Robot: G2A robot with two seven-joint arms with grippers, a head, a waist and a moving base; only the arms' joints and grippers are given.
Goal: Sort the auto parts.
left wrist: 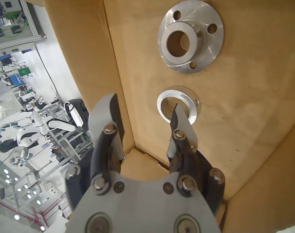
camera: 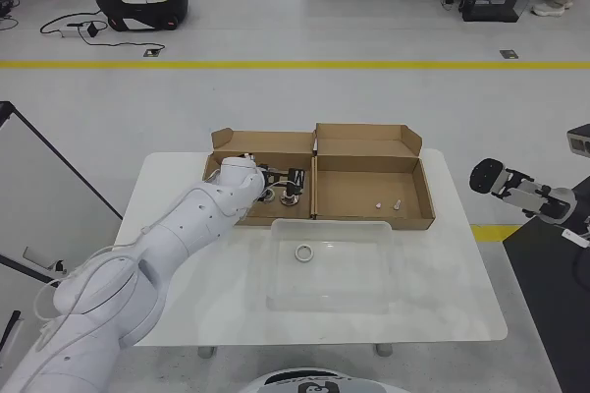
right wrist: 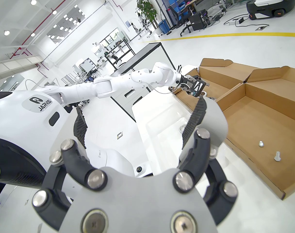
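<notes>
Two metal parts lie on the floor of the left cardboard box (camera: 260,143): a round flange (left wrist: 190,36) with bolt holes and a smaller collar ring (left wrist: 193,104). My left gripper (left wrist: 146,112) is low inside this box and open. One fingertip (left wrist: 177,116) shows in front of the collar's hole, the other outside it near the box wall. The same gripper (camera: 295,181) shows from above over the box. My right gripper (right wrist: 140,120) is open and holds nothing, off the table's right side (camera: 510,183).
The right cardboard box (camera: 368,147) holds two small metal parts (right wrist: 261,143) (right wrist: 277,156). A clear plastic tray (camera: 353,280) in front of the boxes contains a white ring (camera: 303,253). A black-framed stand (camera: 20,187) is left of the table.
</notes>
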